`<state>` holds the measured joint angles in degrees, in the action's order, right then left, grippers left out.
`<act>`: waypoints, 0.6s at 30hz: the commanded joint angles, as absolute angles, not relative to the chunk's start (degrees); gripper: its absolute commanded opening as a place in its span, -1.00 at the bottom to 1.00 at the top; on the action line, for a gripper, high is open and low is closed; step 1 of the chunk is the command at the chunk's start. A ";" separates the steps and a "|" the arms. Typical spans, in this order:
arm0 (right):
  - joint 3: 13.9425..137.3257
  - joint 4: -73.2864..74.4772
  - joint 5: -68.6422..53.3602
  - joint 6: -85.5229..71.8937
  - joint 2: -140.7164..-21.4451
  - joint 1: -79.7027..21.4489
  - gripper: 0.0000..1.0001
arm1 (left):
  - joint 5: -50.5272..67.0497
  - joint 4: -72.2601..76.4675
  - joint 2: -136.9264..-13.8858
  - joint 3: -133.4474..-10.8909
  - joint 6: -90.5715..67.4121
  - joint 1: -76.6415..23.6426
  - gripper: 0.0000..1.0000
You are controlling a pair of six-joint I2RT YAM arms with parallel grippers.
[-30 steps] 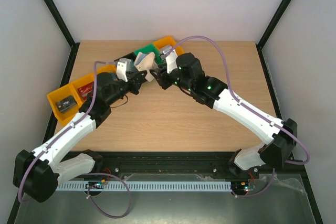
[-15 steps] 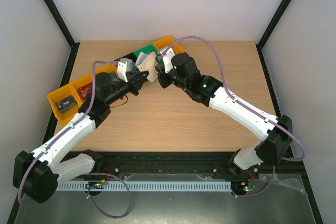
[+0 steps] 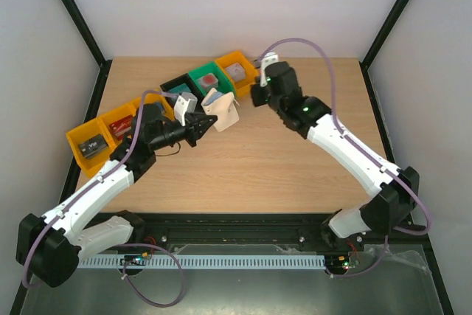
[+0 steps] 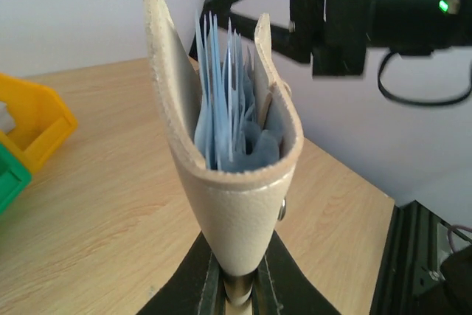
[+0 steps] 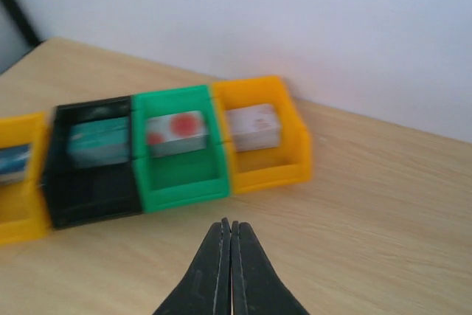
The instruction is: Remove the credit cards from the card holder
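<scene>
My left gripper (image 3: 203,125) is shut on the folded spine of the beige card holder (image 3: 221,112) and holds it above the table. In the left wrist view the card holder (image 4: 243,204) stands open upward over my left gripper (image 4: 236,285), with light blue pockets (image 4: 225,108) showing and no card standing out among them. My right gripper (image 3: 255,97) is shut with nothing seen in it, apart from the holder, high over the table before the bins (image 5: 231,230). A whitish small box lies in the orange bin (image 5: 265,175).
A row of bins runs along the back left: orange (image 3: 247,64), green (image 3: 198,79), black (image 3: 171,86) and more orange ones (image 3: 77,145). The green bin (image 5: 177,189) holds a red-dotted box (image 5: 175,132); the black bin (image 5: 81,204) holds a teal one (image 5: 99,142).
My right gripper has drawn back from the card holder toward the back right. My left gripper has carried the holder a little right and nearer. The bins are now uncovered.
</scene>
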<state>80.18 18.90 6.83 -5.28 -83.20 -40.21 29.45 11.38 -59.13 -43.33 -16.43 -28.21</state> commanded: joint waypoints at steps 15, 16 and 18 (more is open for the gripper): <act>81.04 32.65 -52.40 9.29 -72.65 -31.03 0.30 | 59.29 -2.41 -52.92 -50.23 17.50 -24.96 -0.95; 81.32 32.84 -55.16 8.48 -73.27 -31.03 0.35 | 60.48 -2.33 -52.98 -50.27 17.90 -24.96 -0.95; 82.38 34.62 -61.18 7.38 -75.17 -31.03 0.48 | 62.23 -0.93 -53.08 -50.04 17.60 -24.96 -0.95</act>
